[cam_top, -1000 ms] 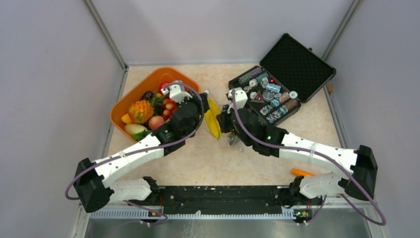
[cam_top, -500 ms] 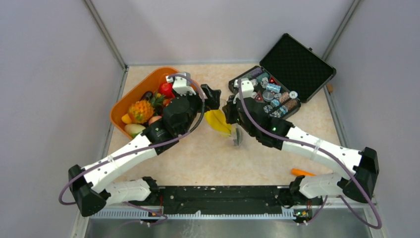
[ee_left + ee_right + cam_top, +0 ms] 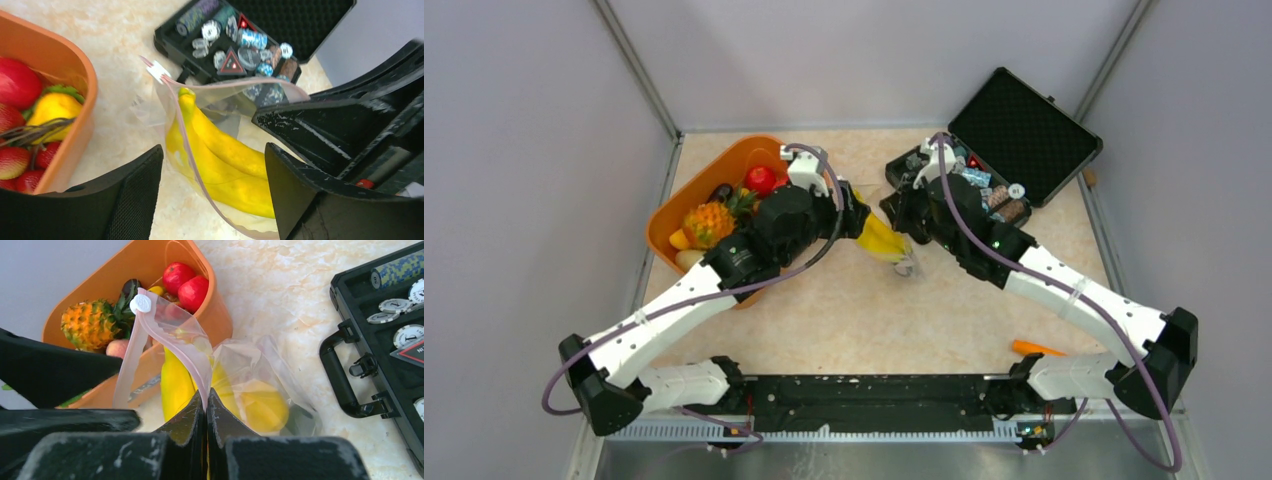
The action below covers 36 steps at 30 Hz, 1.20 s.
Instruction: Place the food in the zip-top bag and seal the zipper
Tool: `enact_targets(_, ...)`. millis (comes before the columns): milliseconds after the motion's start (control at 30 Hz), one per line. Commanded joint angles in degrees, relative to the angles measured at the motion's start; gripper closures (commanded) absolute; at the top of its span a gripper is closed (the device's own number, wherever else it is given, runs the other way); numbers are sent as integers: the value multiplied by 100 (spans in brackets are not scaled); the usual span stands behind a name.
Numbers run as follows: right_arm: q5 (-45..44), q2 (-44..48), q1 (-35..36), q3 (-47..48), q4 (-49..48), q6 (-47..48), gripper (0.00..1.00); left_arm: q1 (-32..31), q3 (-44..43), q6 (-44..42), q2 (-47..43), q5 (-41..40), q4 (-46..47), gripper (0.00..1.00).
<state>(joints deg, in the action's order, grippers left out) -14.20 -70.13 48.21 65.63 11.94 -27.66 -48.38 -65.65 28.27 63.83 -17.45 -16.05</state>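
The zip-top bag (image 3: 250, 370), bananas (image 3: 220, 155) inside, sits between the orange basket (image 3: 692, 185) and the black case (image 3: 1024, 125), toward the desk's far edge. In the last second it swung from near-far to slanting far-left to near-right, its mouth towards the basket, seemingly ready for more food. The right end effector (image 3: 206, 396) is clamped on the zipper (image 3: 127, 360). The left end effector (image 3: 212, 150) stands apart, astride the bag.

All 3 views are bright and evenly lit from above, with faint soft shadows on the table (image 3: 864, 315). The left wrist view is motion-blurred, worst at the case (image 3: 300, 15). In the right wrist view the bag (image 3: 250, 365) glints mildly, and the near fingers (image 3: 182, 422) are dark.
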Motion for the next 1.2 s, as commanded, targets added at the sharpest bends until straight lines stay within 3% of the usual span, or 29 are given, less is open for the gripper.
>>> enact_targets(0, 52, 191, 9, -24, -352, -164, 100, 21, -291, 208, 408, 427, -457, 33)
enact_targets(67, -23, 254, 5, -54, -357, -114, 100, 21, -434, 190, 579, 246, -684, 40)
enact_targets(233, -252, 239, 5, 182, -4, 264, 100, 22, -643, 93, 691, 143, -987, 68)
enact_targets(500, -1008, 79, 5, 535, 662, 905, 100, 22, -1338, -425, 692, -36, -1263, 98)
enact_targets(667, -785, 329, 8, 604, 576, 1159, 100, 22, -2055, -726, 1137, 207, -1522, 100)
enact_targets(700, -722, 393, 5, 521, 455, 1164, 100, 22, -2100, -730, 1166, 321, -1532, 93)
enact_targets(767, -783, 395, 6, 440, 461, 1128, 100, 22, -2028, -701, 1159, 412, -1453, 91)
enact_targets(800, -897, 355, 6, 461, 552, 1098, 100, 19, -1908, -663, 1101, 322, -1351, 84)
enact_targets(867, -1029, 254, 9, 469, 659, 1077, 100, 24, -1698, -658, 1014, 222, -1224, 34)
enact_targets(900, -1033, 195, 5, 475, 702, 1060, 100, 38, -1682, -652, 1015, 229, -1279, 28)
enact_targets(1033, -926, 69, 5, 481, 661, 982, 100, 39, -1543, -554, 1000, 480, -1335, 10)
enact_targets(1167, -419, 35, -3, 591, 497, 977, 100, 39, -1337, -488, 968, 911, -1117, 9)
